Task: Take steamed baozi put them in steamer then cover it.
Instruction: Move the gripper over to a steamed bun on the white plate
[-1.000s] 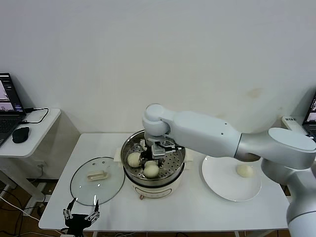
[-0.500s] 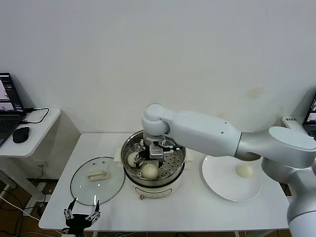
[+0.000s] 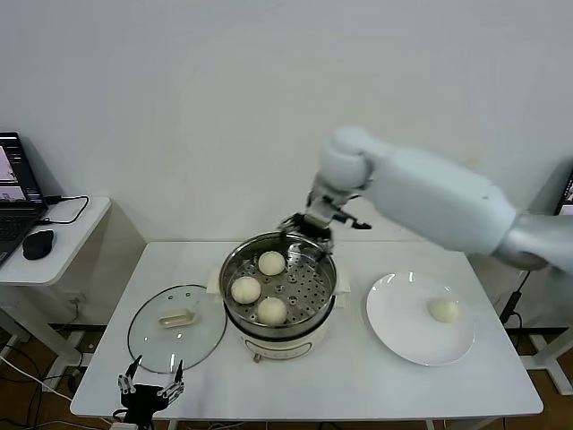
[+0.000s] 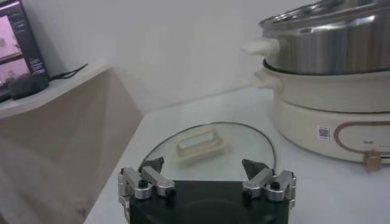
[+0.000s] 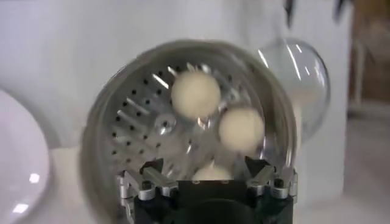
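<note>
White desk (image 3: 358, 394) holds the steamer (image 3: 315, 318) with three baozi (image 3: 271, 262); right end effector (image 3: 309, 228) hangs above, wide, empty; left end effector (image 3: 149, 391) waits low, wide.

A white table (image 3: 376, 394) is filling the lower middle of the head view, and three things are sitting directly on its top. The steamer (image 3: 278, 336) is standing at the centre of the frame on its cream-white base. The cover (image 3: 175, 328) — clear glass with a cream handle — is lying flat at lower left, just beside the steamer's base. A flat white plate (image 3: 403, 331) is resting at lower right, near the steamer but apart from it — one bun is lying on it. In the left wrist view the cover (image 4: 207, 143) is lying on the tabletop beside the steamer (image 4: 332, 103).
</note>
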Robot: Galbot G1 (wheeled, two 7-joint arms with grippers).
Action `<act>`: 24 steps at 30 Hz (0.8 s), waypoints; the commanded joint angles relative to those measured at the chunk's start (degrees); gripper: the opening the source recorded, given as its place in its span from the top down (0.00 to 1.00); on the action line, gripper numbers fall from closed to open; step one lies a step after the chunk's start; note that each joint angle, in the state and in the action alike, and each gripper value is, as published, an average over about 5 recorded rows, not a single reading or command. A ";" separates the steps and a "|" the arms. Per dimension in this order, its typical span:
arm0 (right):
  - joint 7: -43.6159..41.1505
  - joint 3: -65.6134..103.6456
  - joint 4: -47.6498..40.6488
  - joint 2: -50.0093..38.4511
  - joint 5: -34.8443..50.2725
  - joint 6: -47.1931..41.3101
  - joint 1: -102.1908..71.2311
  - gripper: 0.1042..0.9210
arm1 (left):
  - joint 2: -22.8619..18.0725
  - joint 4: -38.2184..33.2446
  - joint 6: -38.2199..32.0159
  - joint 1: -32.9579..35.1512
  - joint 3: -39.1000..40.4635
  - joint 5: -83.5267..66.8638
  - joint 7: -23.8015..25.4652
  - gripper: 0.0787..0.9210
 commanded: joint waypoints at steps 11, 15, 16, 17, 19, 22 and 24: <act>0.82 17.33 -1.90 -24.28 -9.80 -26.36 -21.65 0.12 | 1.05 -1.73 1.27 0.98 0.24 -1.74 0.61 0.12; 0.59 22.52 -3.91 -24.15 -15.17 -23.62 -29.33 0.12 | 1.21 -2.41 1.29 1.68 -0.12 -1.52 0.64 0.12; 0.63 23.57 -4.32 -24.06 -16.32 -23.28 -30.74 0.12 | 1.20 -2.51 1.31 1.77 -0.20 -1.47 0.66 0.12; 0.74 24.42 -4.64 -23.98 -17.43 -23.10 -32.01 0.12 | 1.17 -2.55 1.33 1.81 -0.27 -1.43 0.68 0.12; 1.00 26.06 -5.25 -23.82 -19.61 -22.59 -34.35 0.12 | 1.04 -2.57 1.38 1.91 -0.36 -1.32 0.71 0.12; 1.60 27.83 -6.38 -23.27 -21.26 -21.58 -36.88 0.12 | 0.92 -2.40 1.40 2.16 -0.32 -1.10 0.74 0.12; 2.35 28.81 -7.63 -22.52 -21.66 -20.39 -38.09 0.12 | 0.90 -2.21 1.39 2.30 -0.27 -0.93 0.73 0.12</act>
